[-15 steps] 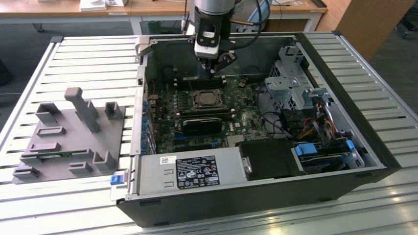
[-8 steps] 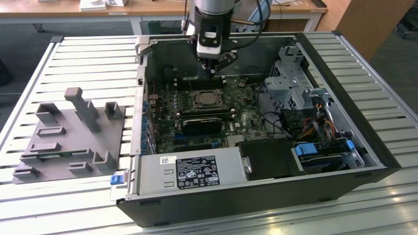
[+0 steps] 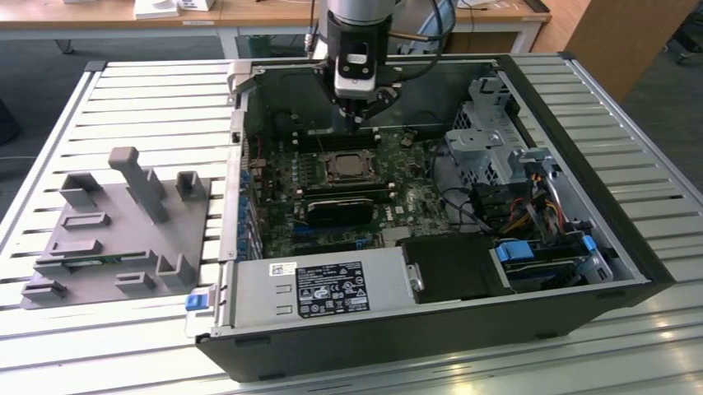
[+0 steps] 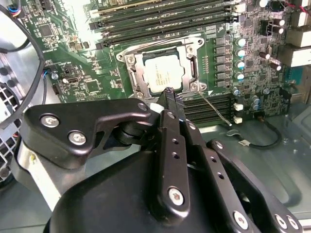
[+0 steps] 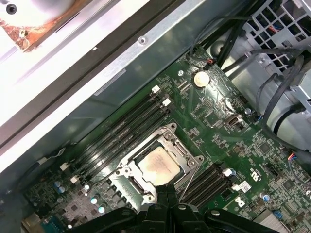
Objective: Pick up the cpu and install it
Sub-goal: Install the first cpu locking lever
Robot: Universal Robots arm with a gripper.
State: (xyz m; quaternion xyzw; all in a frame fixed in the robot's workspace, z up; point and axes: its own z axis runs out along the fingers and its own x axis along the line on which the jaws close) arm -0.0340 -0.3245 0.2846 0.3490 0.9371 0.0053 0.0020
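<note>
Your gripper (image 3: 357, 122) hangs inside the computer case (image 3: 615, 247), fingers pinched together on nothing. The cpu (image 3: 349, 167) lies in its socket (image 4: 133, 65) at the motherboard's (image 5: 218, 121) middle. If it sits crooked, pressing down could bend pins.

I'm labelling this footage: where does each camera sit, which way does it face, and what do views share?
Exterior view: off the arm, high, looking down into the open computer case; gripper shows.
Second wrist view: on the arm, looking along the gripper at the motherboard.
First wrist view: on the arm, facing the motherboard past the gripper's tip.
All share the cpu in its socket.
</note>
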